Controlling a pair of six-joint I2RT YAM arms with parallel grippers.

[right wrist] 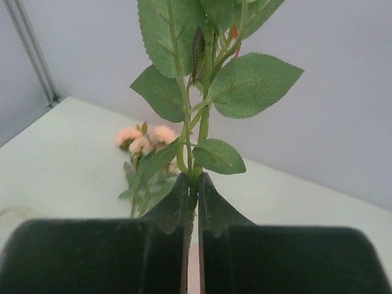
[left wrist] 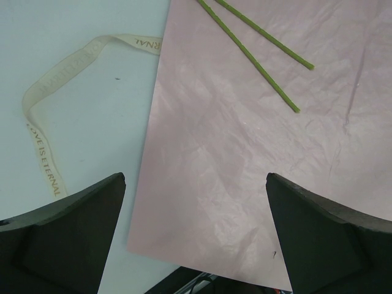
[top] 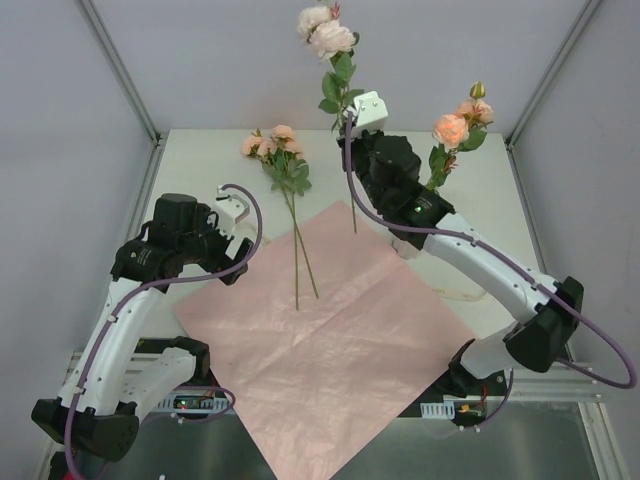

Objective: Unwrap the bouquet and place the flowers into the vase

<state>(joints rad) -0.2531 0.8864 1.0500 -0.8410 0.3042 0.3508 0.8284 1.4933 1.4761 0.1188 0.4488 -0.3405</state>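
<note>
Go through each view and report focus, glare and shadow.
Top external: soft even light, only faint shadows on the pink paper, everything sharp. Left wrist: mild sheen on the paper's creases, ribbon print readable, left pincer dark, slightly soft. Right wrist: leaves of the held rose stem crisp, roses lying behind blurred, right pincer nearly black.

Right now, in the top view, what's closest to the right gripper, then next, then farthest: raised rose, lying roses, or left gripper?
1. Raised rose: stem pinched in the right gripper.
2. Lying roses: down to its left.
3. Left gripper: far left, near side.
</note>
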